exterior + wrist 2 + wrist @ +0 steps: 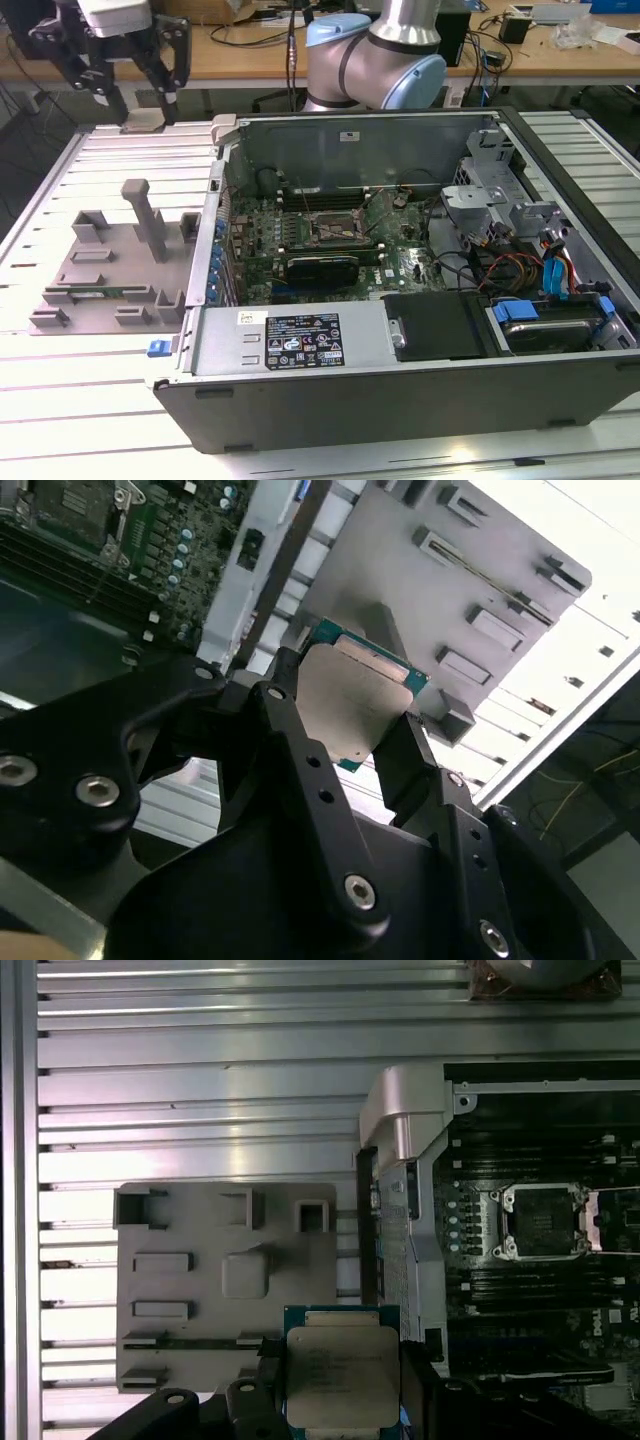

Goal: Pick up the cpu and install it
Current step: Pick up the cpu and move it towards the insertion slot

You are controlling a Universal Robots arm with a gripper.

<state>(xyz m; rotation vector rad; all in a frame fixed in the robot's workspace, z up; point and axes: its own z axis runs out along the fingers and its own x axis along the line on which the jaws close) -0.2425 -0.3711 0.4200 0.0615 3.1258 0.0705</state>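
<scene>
Closest in both wrist views are the black fingers [292, 735] of the gripper [350, 718]. They are pressed in on the cpu [355, 702], one finger against each of two opposite edges. The chip sits right at the fingertips, between them, with its silver plate facing the wrist cameras. Its thin green rim shows along the edge farthest from the gripper body and juts a little past the tips. In the first wrist view the plate lies flat across the gap between the fingers.

Under the cpu and well apart from it lies the grey tray [200, 1260], with its raised blocks and slots. In the first wrist view the chip overlaps the tray's edge on the side toward the case [400, 1110]. The tray rests on the slatted table [180, 1080], just beside the case wall.

Farther off, inside the open case, the board carries the socket [545, 1222], a square metal frame with a dark middle. The cpu is well apart from it.

In the exterior view the gripper hangs high at the exterior view's left, above the table beyond the tray. A pale flat piece sits between its tips there. The case lies on its side at the middle with the socket near the board's centre. Behind the case rises the arm [375, 50], and beyond that a desk [250, 45] strewn with cables.
</scene>
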